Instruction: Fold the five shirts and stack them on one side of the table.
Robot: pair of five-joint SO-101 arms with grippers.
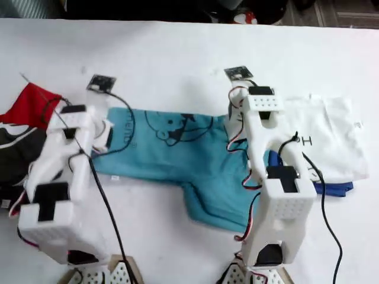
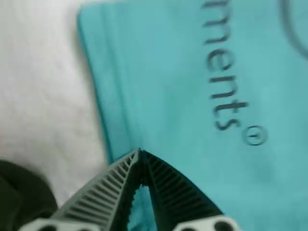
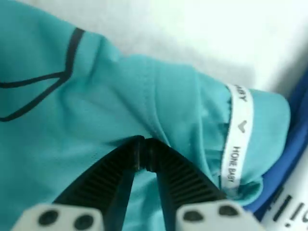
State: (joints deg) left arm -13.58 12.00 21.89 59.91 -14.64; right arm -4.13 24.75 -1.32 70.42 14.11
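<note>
A teal shirt (image 1: 177,154) with a dark line drawing lies spread across the middle of the table, one sleeve pointing toward the arms. My left gripper (image 1: 105,135) sits at the shirt's hem end; in the left wrist view it (image 2: 141,161) is shut on the teal shirt (image 2: 192,96) close to the edge. My right gripper (image 1: 240,121) is at the collar end, where it (image 3: 143,151) is shut on a raised fold of the teal shirt (image 3: 96,96) beside the neck label (image 3: 238,139).
A folded white shirt (image 1: 323,139) lies on a blue shirt (image 1: 334,188) at the right. A red shirt (image 1: 32,103) and a black shirt (image 1: 21,148) are heaped at the left edge. The white table (image 1: 177,53) is bare at the back.
</note>
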